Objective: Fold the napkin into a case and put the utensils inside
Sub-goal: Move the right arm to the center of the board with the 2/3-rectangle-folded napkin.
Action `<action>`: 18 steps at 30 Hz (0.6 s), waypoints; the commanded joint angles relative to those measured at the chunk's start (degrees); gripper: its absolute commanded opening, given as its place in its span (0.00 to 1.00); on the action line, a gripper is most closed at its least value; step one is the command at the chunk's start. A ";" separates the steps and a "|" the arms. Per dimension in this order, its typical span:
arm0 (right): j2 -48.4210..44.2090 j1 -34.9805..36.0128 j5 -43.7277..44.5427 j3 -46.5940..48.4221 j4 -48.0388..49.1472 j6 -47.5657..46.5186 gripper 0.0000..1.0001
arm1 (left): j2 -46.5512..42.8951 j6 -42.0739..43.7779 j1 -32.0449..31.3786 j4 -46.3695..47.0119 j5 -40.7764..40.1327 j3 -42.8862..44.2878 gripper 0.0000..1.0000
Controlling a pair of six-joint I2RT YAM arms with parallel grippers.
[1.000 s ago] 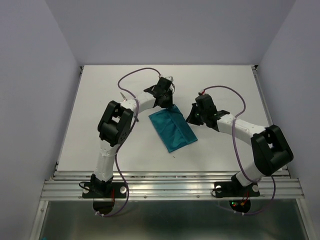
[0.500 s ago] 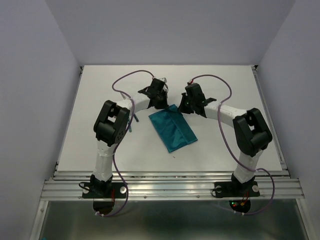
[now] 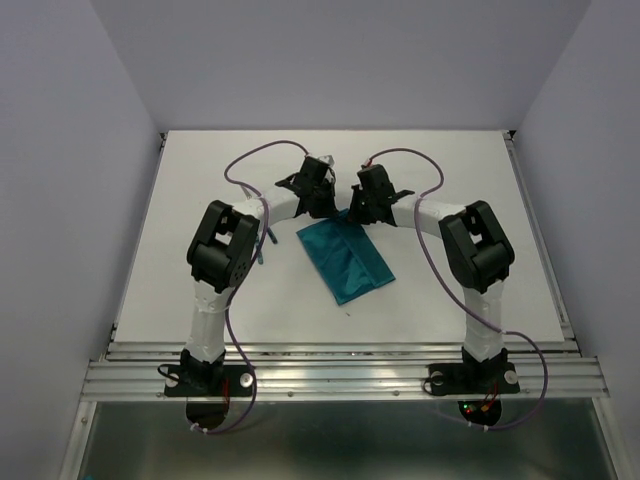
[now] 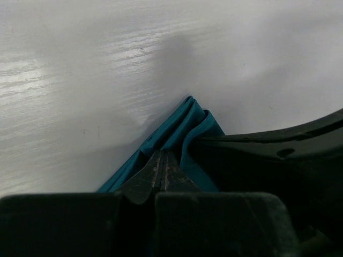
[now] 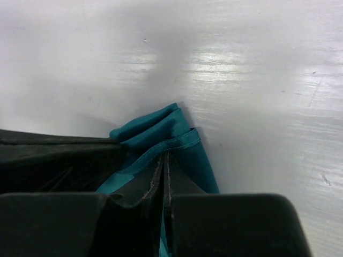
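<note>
The teal napkin (image 3: 347, 260) lies folded into a slanted oblong in the middle of the table. Both grippers meet at its far corner. My left gripper (image 3: 326, 206) is shut, its tips (image 4: 162, 155) pressed into bunched cloth of the napkin (image 4: 186, 119). My right gripper (image 3: 355, 210) is shut too, with the napkin's hem (image 5: 182, 142) folded over its tips (image 5: 163, 156) and teal cloth showing between the fingers. A thin teal strip (image 3: 264, 243), apparently a utensil handle, lies beside the left arm's elbow, partly hidden. Another such strip shows beside it.
The white tabletop (image 3: 450, 160) is walled in by pale panels on three sides. Purple cables (image 3: 262, 152) loop above both wrists. A metal rail (image 3: 340, 378) with the arm bases runs along the near edge.
The right arm has swung left from the napkin's right side to its far corner. The left gripper has closed there. The napkin has barely shifted.
</note>
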 commanded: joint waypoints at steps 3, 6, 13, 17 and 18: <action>2.70 -0.01 0.49 2.19 0.59 -0.22 0.06 | -4.94 1.49 0.33 -1.99 -1.73 1.35 0.18; 3.14 -0.54 3.65 1.40 -1.25 1.01 0.06 | -7.75 1.93 0.51 -4.19 -6.21 1.18 0.36; 0.07 -0.54 8.39 -3.96 -3.36 4.70 0.06 | -15.75 2.55 1.39 -5.51 -9.47 -2.41 0.55; -4.06 -0.54 9.37 -10.19 -2.93 7.77 0.05 | -17.34 1.94 1.39 -4.29 -8.42 -7.95 0.56; -5.20 -0.54 9.54 -11.86 -1.88 8.48 0.06 | -17.60 1.67 1.39 -3.50 -8.33 -9.36 0.56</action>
